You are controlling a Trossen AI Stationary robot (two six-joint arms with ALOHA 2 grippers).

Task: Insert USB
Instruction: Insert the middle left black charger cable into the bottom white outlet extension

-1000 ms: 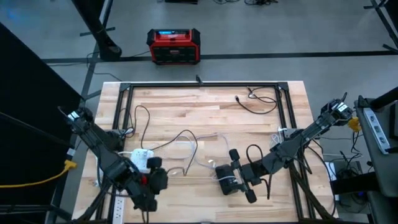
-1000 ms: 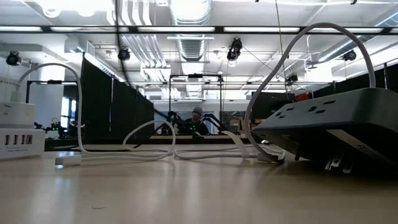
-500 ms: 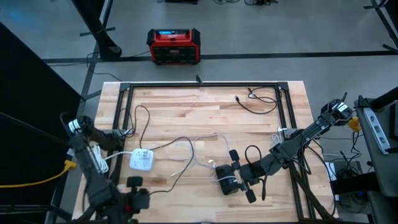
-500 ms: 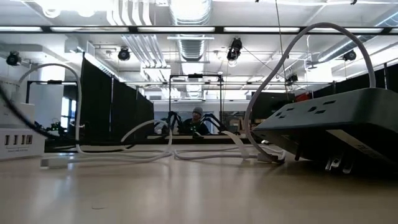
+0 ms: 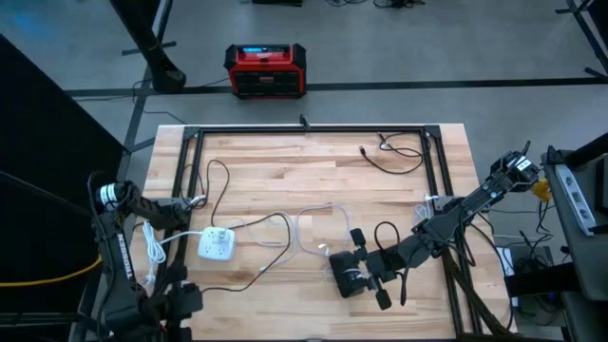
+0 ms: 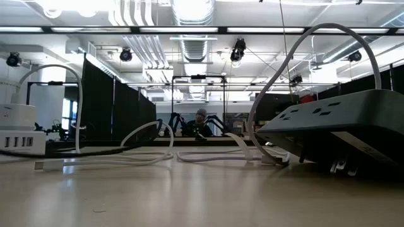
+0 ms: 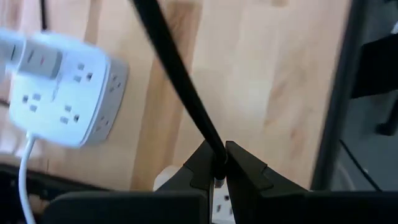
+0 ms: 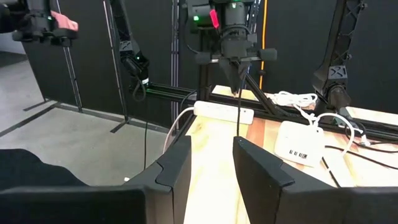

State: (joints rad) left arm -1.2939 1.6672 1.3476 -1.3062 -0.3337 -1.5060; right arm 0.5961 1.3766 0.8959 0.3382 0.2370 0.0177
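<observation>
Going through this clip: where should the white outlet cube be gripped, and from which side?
Likely best from straight above, with the fingers closing across two opposite flat side walls of the outlet cube. It lies flat on the table with its sockets facing up, so the sides are free. Pick the pair of walls away from its white cord and clear of the black cable.

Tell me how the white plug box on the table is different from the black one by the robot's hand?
The white power cube is white and squarish; the black power strip is dark and longer. The cube lies free on the table; the strip sits at the right gripper, tilted off the table in the low view. Both have outlets.
</observation>
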